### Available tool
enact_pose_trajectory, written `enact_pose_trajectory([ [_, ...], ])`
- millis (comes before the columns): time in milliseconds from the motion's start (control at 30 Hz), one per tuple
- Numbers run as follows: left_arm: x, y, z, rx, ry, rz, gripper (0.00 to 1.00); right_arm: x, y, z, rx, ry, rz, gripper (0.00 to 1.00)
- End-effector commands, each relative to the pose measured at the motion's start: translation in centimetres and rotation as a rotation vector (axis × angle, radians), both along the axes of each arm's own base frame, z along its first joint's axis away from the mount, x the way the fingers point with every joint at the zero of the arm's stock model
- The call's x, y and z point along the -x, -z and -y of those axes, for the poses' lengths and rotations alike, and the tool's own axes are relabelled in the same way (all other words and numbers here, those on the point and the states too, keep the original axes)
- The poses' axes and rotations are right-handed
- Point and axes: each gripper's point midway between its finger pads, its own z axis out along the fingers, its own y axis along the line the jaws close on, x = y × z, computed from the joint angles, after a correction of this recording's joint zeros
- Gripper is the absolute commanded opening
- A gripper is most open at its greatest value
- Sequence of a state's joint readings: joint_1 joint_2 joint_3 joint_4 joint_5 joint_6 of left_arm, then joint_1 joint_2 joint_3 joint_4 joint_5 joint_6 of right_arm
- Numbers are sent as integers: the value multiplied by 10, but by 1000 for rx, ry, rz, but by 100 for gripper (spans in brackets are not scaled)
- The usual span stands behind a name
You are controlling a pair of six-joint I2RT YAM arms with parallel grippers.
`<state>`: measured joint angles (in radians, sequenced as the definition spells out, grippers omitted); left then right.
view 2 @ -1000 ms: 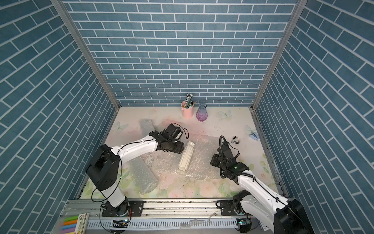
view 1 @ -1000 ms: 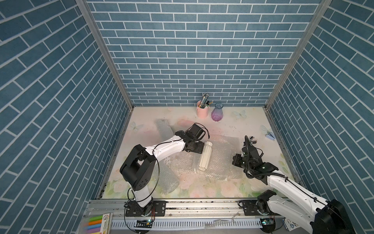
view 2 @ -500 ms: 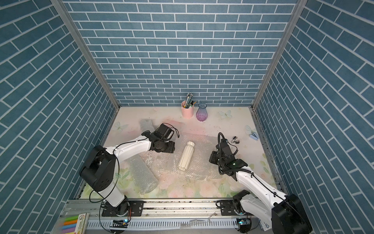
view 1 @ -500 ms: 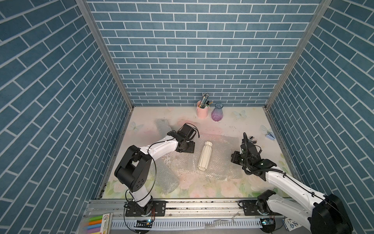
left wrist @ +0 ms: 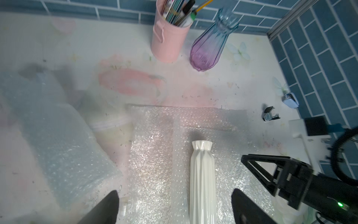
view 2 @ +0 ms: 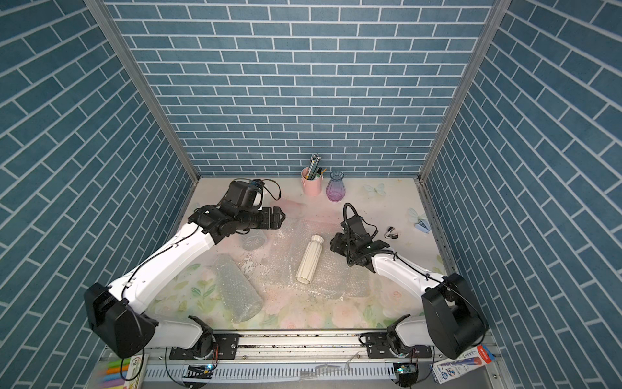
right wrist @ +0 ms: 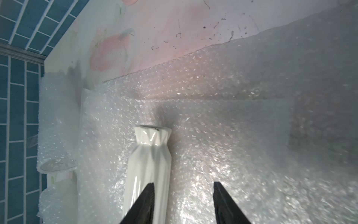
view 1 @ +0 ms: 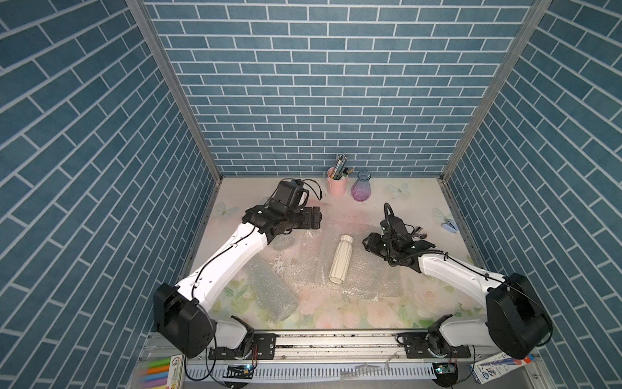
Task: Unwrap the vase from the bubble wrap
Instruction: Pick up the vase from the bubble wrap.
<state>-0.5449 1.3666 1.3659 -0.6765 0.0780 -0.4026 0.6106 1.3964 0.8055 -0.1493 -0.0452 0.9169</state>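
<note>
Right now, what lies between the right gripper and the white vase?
Only flat bubble wrap, seen in both top views; the right gripper hangs open beside the white vase.

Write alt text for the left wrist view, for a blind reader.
A white ribbed vase lies unwrapped on a flattened sheet of bubble wrap, framed by the open left tool. Beyond it, a pink cup holding pens and a purple glass vase stand by the blue brick wall.

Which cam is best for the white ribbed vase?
A top view: the whole white vase lies uncovered on the flattened bubble wrap, neck to base. Both wrist views show only its neck end, base cropped.
</note>
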Motion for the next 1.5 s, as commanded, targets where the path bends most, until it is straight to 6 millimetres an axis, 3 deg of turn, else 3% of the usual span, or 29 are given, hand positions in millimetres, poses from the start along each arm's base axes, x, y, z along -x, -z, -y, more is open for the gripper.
enact_pose_trajectory([
  [0,18,-2,-15,-87,53,-2,99,-11,-5,-18,-27,41,-28,55],
  [133,26,1,-16,-98,115,47,100,-18,0,-34,4,50,-70,56],
  [400,34,32,-15,-128,178,26,99,-24,23,-51,83,69,-168,59],
  [1100,46,36,-2,-53,233,-15,100,-31,72,-69,201,71,-308,61],
  [1467,46,43,2,-37,240,-42,99,-39,78,-67,224,96,-307,50],
])
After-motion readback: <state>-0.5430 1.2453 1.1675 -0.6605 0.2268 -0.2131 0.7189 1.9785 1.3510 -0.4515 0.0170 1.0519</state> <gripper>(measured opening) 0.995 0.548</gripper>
